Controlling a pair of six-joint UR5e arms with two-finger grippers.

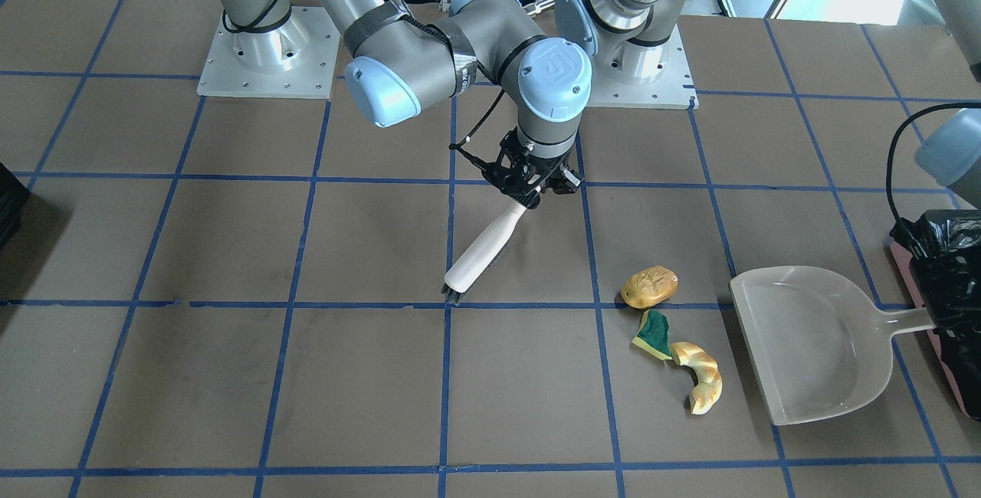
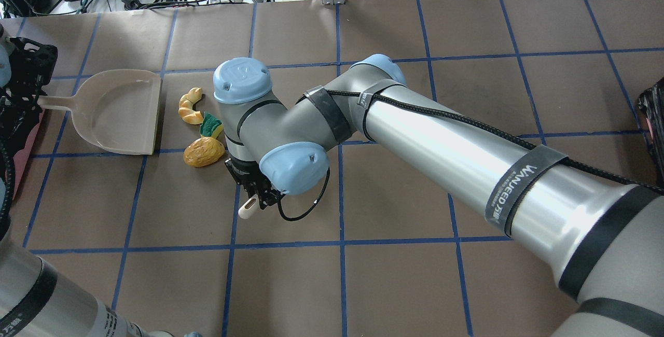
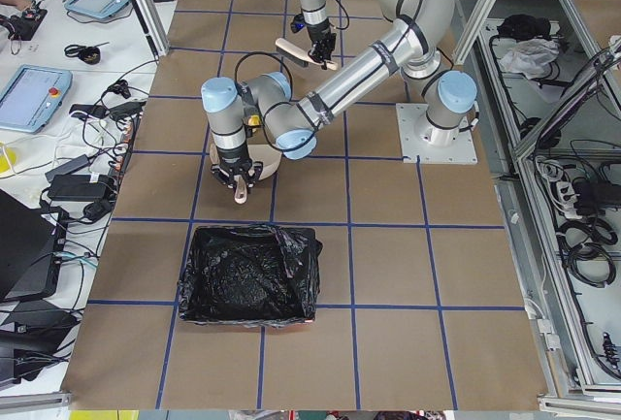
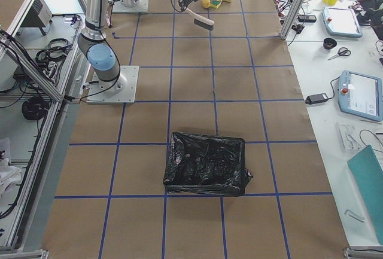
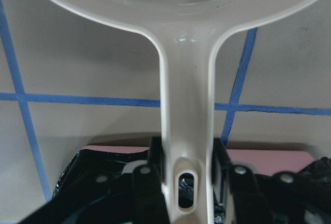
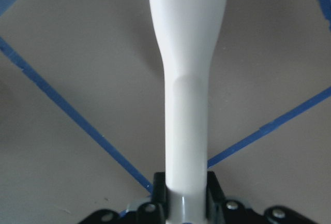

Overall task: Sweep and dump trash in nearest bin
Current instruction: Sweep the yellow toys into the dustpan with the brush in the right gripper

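The trash lies in a cluster: a potato-like lump [image 1: 649, 286], a green-and-yellow sponge scrap [image 1: 653, 334] and a croissant-like piece [image 1: 699, 375]. A translucent beige dustpan [image 1: 812, 345] is held above the table just beside them, its mouth facing them. My left gripper [image 5: 187, 177] is shut on the dustpan handle [image 5: 189, 105], over the rim of the pink-sided bin [image 1: 950, 291] with its black bag. My right gripper [image 1: 529, 191] is shut on the handle of the white brush [image 1: 483, 249]. The brush slants down, bristles above the table, about one tile from the trash on the side away from the dustpan.
The table is brown with a blue tape grid [image 1: 444, 391]. A second black-bagged container [image 4: 206, 163] stands far off toward my right end. Both arm bases [image 1: 264, 54] are bolted at the table's robot side. My right arm [image 2: 441, 140] reaches across the middle.
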